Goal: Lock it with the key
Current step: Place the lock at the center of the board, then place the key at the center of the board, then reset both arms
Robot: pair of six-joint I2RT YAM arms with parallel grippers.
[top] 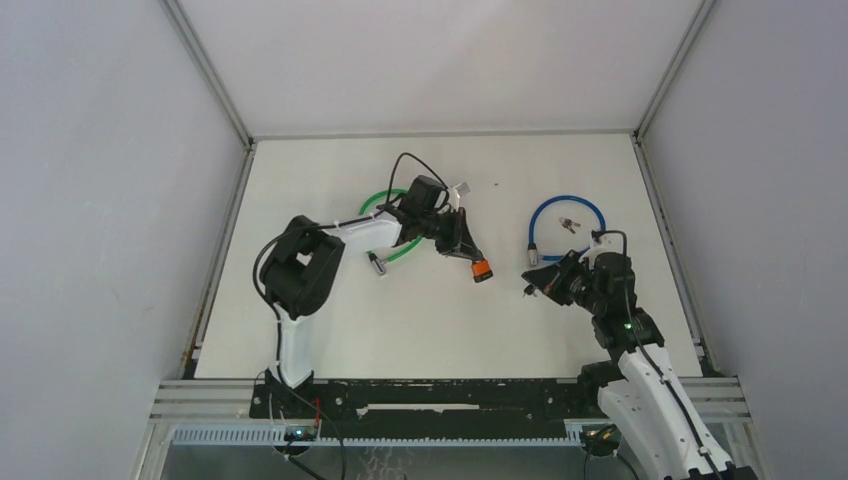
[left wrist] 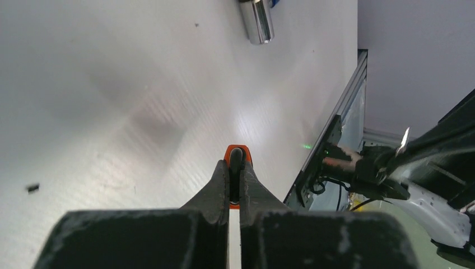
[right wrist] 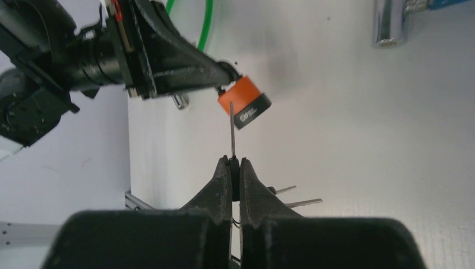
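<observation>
At mid-frame, over the white table [top: 420, 330] boxed by pale grey walls [top: 100, 200], the left gripper [top: 472, 258] pinches the orange lock [top: 482, 270]. Lower right, the right gripper [top: 538, 281] clamps the key [right wrist: 232, 131], blade toward the lock.

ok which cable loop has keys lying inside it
The blue cable loop, on the right: small keys lie inside it. The green cable loop shows none.

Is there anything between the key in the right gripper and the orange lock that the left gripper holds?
Nothing visible does. The right gripper holds the key with its blade pointing at the orange lock in the left gripper. In the top view only bare table shows in the gap between them.
</observation>
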